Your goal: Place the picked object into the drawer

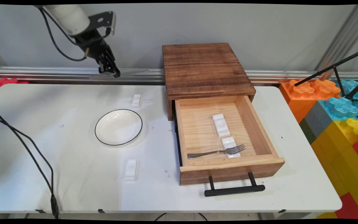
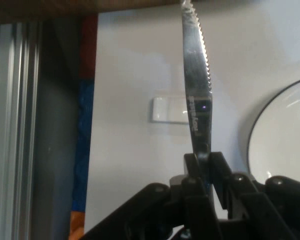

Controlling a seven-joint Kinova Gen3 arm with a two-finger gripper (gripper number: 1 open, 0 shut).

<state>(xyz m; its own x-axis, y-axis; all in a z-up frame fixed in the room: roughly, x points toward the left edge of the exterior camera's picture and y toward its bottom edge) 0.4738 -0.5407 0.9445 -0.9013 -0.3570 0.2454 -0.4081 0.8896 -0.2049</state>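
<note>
The claw (image 2: 202,165) hangs high over the counter's (image 1: 57,174) far left, clamped tight on one serrated knife (image 2: 196,80) with its blade pointing away from the hand. Below sit one black-rimmed white plate (image 1: 118,127) and two white rests, one beyond the plate (image 1: 136,100) and one nearer (image 1: 131,169). The open wooden drawer (image 1: 228,169) holds two more rests (image 1: 220,125) (image 1: 228,142) and one fork (image 1: 216,151), lying across the nearer rest.

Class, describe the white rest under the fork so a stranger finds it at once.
Start at the open wooden drawer. Two white rests lie inside; take the nearer rest, toward the black handle. Only it carries the fork, tines on top.
</note>
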